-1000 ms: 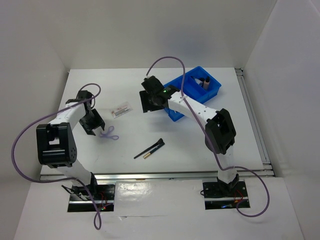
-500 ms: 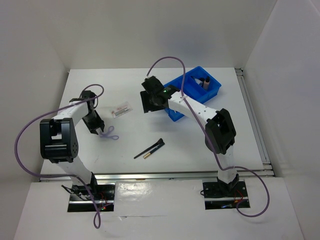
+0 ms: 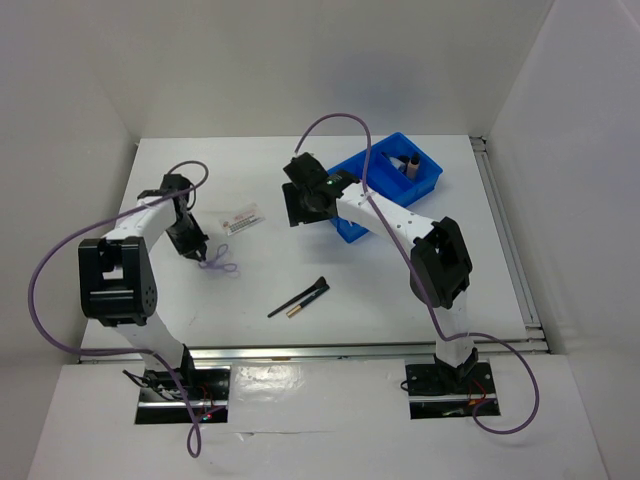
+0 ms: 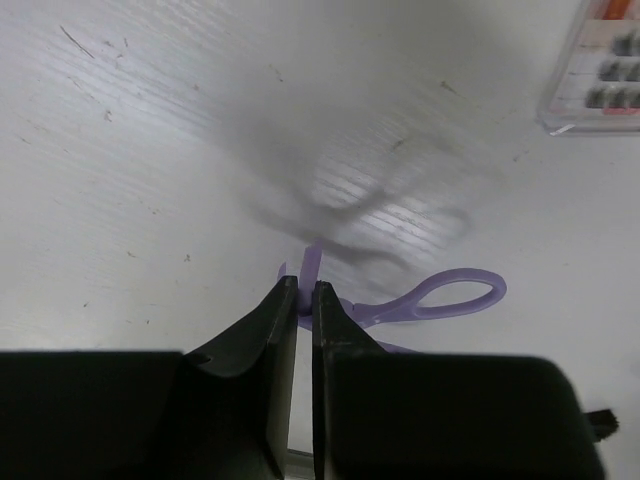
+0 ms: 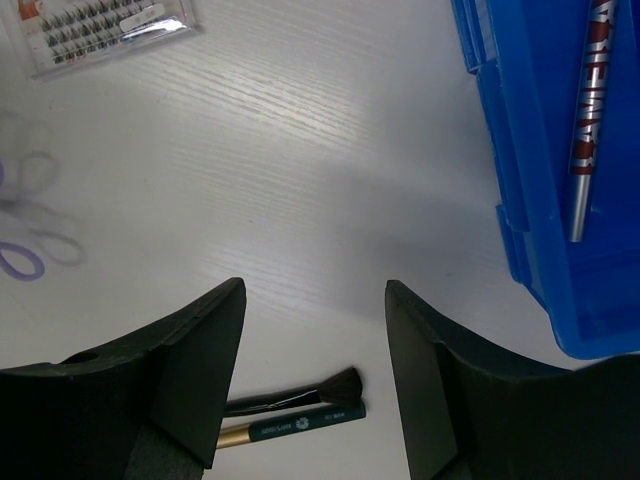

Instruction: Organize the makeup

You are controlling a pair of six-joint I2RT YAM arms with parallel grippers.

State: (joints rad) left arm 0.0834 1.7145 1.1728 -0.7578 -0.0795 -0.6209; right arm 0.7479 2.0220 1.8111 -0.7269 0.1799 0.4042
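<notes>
Makeup [image 3: 300, 297] is only partly sorted, with about half the visible pieces loose on the white table [image 3: 400, 290] and the rest inside the big blue divided plastic tray [image 3: 432, 180] at the far right. In the tray, the right wrist view shows a red-printed silver pencil [image 5: 590, 120] lying along one compartment. The overhead view shows a few small items, some dark-capped, in the far compartment, too small to name. Outside the tray lie four things. A flat white card with red print in a clear case [image 3: 243, 220] sits left of centre. A slender black brush [image 5: 300, 393] lies nearer the arms, just beside a teal stick tool with a gold end [image 5: 290, 425]. The thin lilac scissors [image 4: 455, 295] are at the left. The left gripper [image 4: 305, 290] is just above the table with its jaws pressed nearly together on a narrow lilac part of those scissors, and the loops stick out to one side. The pick-up looks under way, though whether the pinch is firm I cannot tell. The right gripper [image 5: 312, 300] hangs spread and empty over bare table between the card and the tray. By my reckoning, about half the job remains: the scissors, card, brush and teal tool all need a place in the tray.
</notes>
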